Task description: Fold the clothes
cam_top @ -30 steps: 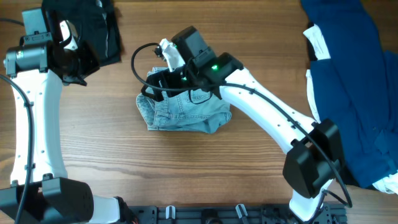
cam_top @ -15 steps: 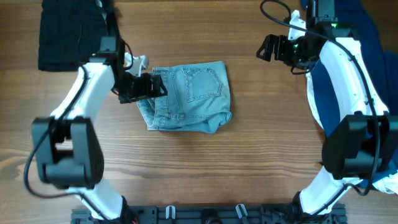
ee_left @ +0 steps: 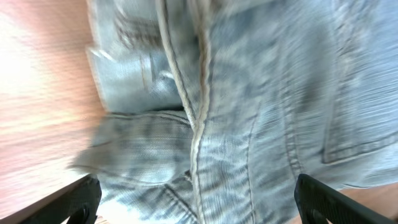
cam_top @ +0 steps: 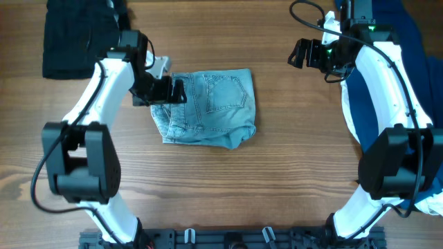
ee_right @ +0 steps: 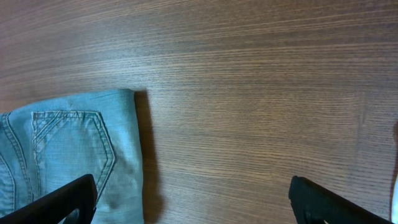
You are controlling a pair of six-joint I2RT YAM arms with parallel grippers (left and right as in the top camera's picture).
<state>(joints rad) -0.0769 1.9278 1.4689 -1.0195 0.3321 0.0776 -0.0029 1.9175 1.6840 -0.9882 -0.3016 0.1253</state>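
Overhead: folded denim shorts at the middle of the table, left gripper at their left edge, right gripper well apart. Left wrist: fingers spread wide, denim filling the frame. Right wrist: fingers spread wide, stitched pocket at lower left.

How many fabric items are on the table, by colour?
Light-blue shorts: 1
Black garment: 1
Navy fabric: 1
White fabric: 1
Total: 4

Robot lab bench, wood-grain table, two white arms on a black base rail
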